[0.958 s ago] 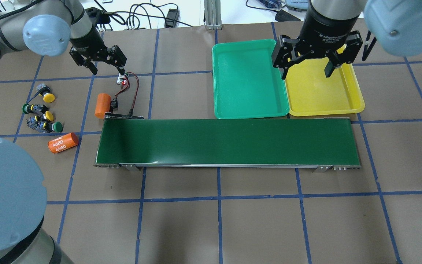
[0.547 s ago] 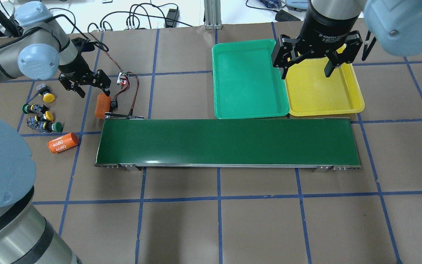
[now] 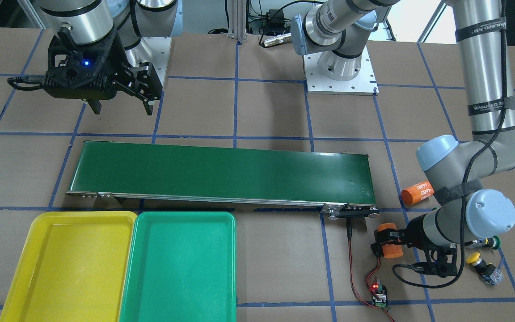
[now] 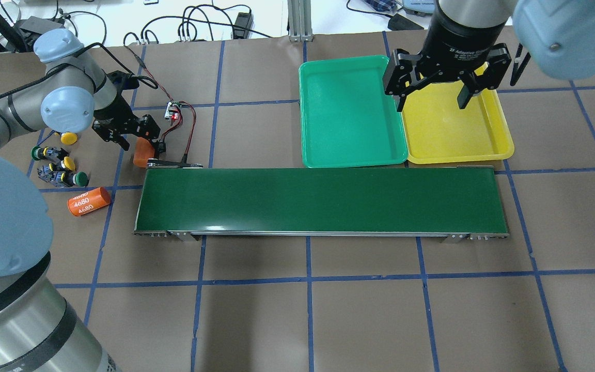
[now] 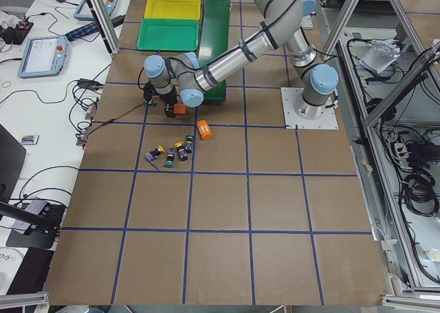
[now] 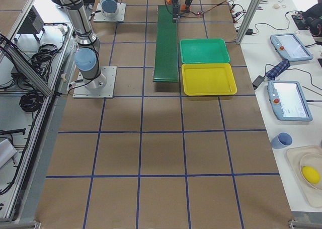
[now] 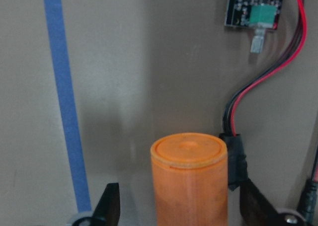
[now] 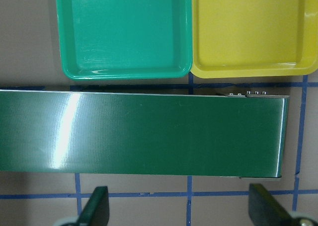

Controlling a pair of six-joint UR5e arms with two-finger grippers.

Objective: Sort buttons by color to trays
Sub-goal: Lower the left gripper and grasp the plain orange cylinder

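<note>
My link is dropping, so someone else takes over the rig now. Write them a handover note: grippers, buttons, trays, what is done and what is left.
Left gripper: open, fingers either side of the unmarked orange cylinder, not gripping it.
Right gripper: open, empty, high over the tray end of the conveyor.
Buttons: all four loose on the table at the robot's left.
Green tray, yellow tray: both empty.
Done: nothing sorted.
Left: all four buttons. The cylinder is no button, so probably redirect the left arm.
</note>
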